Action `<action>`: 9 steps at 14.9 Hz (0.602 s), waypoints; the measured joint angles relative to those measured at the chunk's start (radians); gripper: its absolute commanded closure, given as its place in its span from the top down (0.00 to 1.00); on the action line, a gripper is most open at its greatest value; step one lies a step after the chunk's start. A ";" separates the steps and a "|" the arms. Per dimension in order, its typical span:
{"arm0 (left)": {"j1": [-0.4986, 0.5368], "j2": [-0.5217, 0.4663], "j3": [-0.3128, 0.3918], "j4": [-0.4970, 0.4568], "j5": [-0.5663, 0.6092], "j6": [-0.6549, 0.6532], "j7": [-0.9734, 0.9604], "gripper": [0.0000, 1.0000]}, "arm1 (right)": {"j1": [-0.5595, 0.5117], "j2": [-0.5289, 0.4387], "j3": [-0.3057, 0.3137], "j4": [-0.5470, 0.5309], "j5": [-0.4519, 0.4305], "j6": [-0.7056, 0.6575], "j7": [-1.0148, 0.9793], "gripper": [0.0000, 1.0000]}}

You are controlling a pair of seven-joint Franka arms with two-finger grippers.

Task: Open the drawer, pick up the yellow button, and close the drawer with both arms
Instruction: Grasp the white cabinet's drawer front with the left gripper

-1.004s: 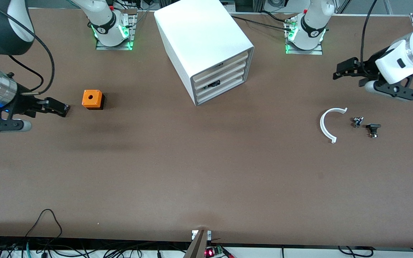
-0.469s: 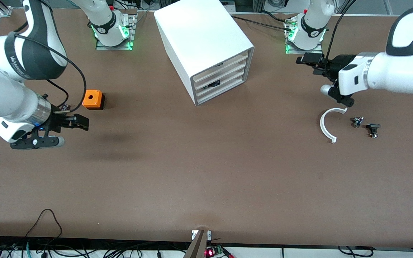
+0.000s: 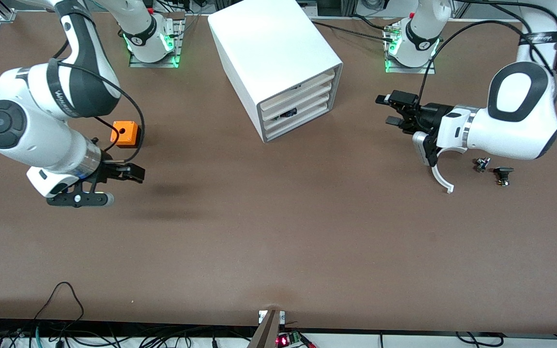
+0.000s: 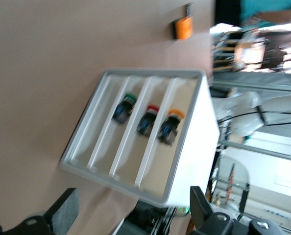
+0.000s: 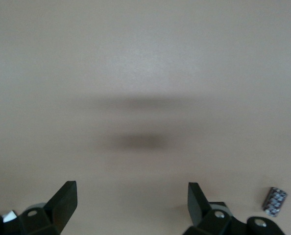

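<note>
Both jaws spread, empty: left gripper [image 3: 388, 110] faces the drawer cabinet [image 3: 278, 63], lining up on the orange-capped button [image 4: 169, 128]; right gripper [image 3: 136, 173] moves over bare table.

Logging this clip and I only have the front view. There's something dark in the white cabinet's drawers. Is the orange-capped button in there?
Observer: Yes. The left wrist view, past the open left gripper, looks into the front of the cabinet, and the button lies in one slot.
Reviewer: Is it alone?
Observer: No. A red-capped button lies in the slot beside it, and a green-capped button in the next one.
Reviewer: Is anything under the right gripper?
Observer: Its wrist view shows the open right gripper over bare table, with one small dark part lying beside a finger.
</note>
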 measured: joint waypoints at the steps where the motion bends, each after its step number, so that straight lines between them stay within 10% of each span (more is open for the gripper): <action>1: 0.000 0.000 -0.004 -0.055 -0.055 0.035 0.055 1.00 | 0.014 0.007 0.000 0.000 0.001 0.005 0.035 1.00; 9: -0.006 -0.037 -0.297 -0.308 -0.233 0.384 0.147 0.80 | 0.103 0.042 0.001 0.015 0.065 0.028 0.334 1.00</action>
